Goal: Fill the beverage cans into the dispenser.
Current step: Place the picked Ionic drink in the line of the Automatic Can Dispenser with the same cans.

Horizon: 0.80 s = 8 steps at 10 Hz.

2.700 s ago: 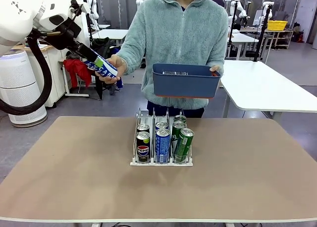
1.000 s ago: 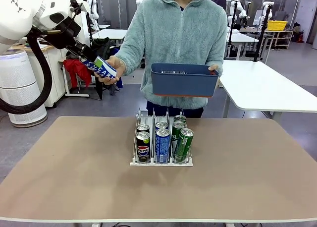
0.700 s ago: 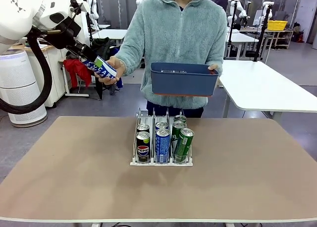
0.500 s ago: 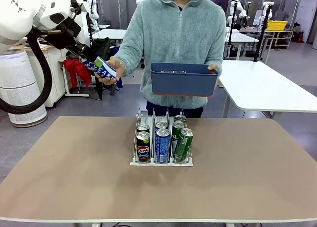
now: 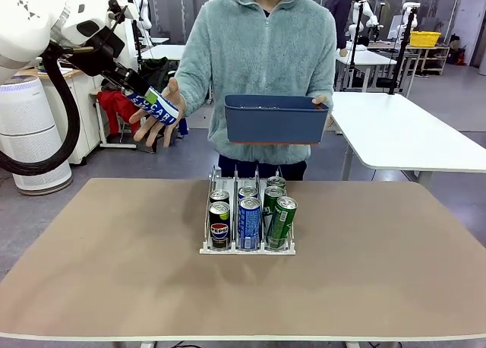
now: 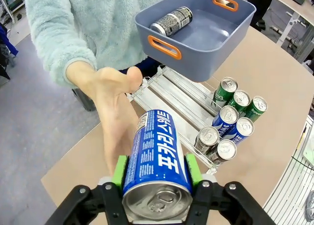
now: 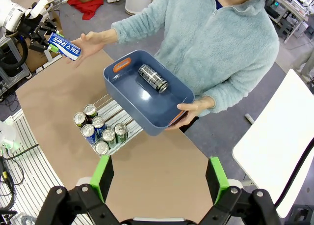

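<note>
Seven cans (image 5: 249,220) are already sitting in the dispenser (image 5: 247,251): two in the left lane, two in the middle, three greens on the right. The left gripper (image 6: 156,172) is clamped on a blue Pocari can (image 5: 157,106), up in the air past the table's (image 5: 114,249) far left corner, right by the person's open hand (image 5: 163,120), so I'd guess that one goes in next. One dark can (image 6: 171,21) lies in the blue bin (image 5: 275,124) the person holds above the rack. The right gripper (image 7: 160,181) hangs wide open and empty, high over everything.
</note>
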Available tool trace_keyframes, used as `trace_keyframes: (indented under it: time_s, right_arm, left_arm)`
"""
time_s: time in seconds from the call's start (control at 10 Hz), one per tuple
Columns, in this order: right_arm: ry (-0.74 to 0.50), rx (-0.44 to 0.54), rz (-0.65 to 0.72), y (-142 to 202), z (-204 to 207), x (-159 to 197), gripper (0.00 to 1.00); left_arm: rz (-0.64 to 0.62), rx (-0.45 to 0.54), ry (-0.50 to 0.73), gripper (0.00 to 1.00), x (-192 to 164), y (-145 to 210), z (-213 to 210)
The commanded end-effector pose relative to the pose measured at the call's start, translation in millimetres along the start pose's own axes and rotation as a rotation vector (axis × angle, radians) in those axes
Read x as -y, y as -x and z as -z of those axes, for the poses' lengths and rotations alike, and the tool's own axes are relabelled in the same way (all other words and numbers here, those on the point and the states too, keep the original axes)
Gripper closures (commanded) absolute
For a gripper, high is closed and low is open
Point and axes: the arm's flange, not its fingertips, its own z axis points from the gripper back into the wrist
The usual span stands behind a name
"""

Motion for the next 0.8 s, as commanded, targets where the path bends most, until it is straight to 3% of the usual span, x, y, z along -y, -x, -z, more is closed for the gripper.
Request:
trace_keyframes:
  time_s: [0.0,0.7]
  right_arm:
    - [-0.007,-0.003,-0.012,0.2,0.0,-1.4,0.0]
    - [-0.007,-0.003,-0.012,0.2,0.0,-1.4,0.0]
  left_arm:
    - [-0.002,0.01,-0.009,1.0,-0.9,-0.6,-2.1]
    - [-0.002,0.01,-0.009,1.0,-0.9,-0.6,-2.1]
